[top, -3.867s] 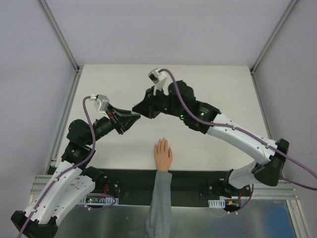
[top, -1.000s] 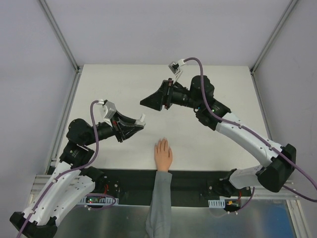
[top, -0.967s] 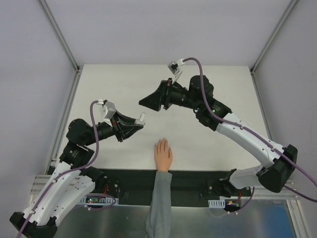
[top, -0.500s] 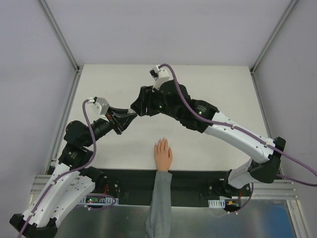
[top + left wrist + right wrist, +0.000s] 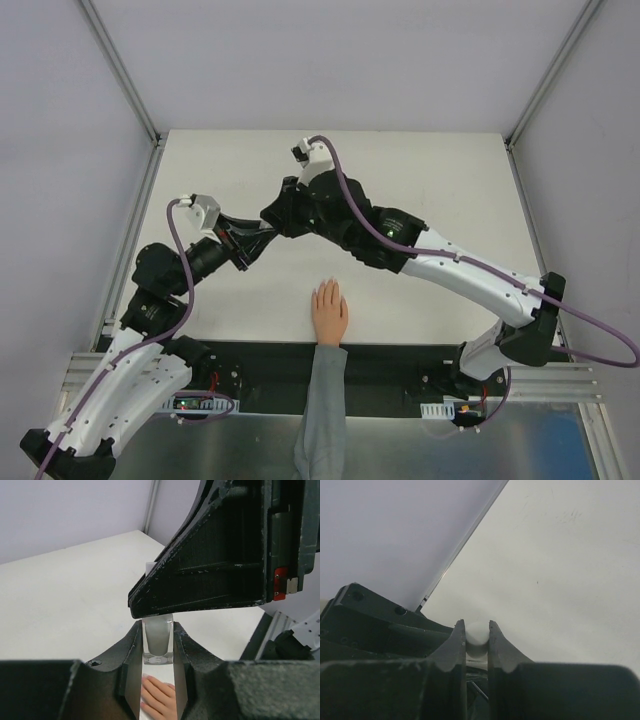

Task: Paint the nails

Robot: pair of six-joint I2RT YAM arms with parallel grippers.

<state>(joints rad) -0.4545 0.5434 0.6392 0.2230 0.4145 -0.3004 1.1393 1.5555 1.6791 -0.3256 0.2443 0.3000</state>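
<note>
Swung back in, the right jaws now pinch the cap (image 5: pixel 477 632). The nails (image 5: pixel 325 287) lie below both jaws, toward the near edge, on the hand (image 5: pixel 329 312). The left jaws clamp the bottle (image 5: pixel 158 641); unscrewing straight, bottle upright, should avoid spills. Only the crowded arms (image 5: pixel 440 265) obstruct, over the tabletop (image 5: pixel 450 180).

Left gripper (image 5: pixel 262 236) and right gripper (image 5: pixel 272 215) clamp one bottle (image 5: pixel 158 639) above table (image 5: pixel 450 180), left of centre; right arm (image 5: pixel 440 265) bars the middle. Mannequin hand (image 5: pixel 329 312) at near edge. Bare tabletop far side and right.
</note>
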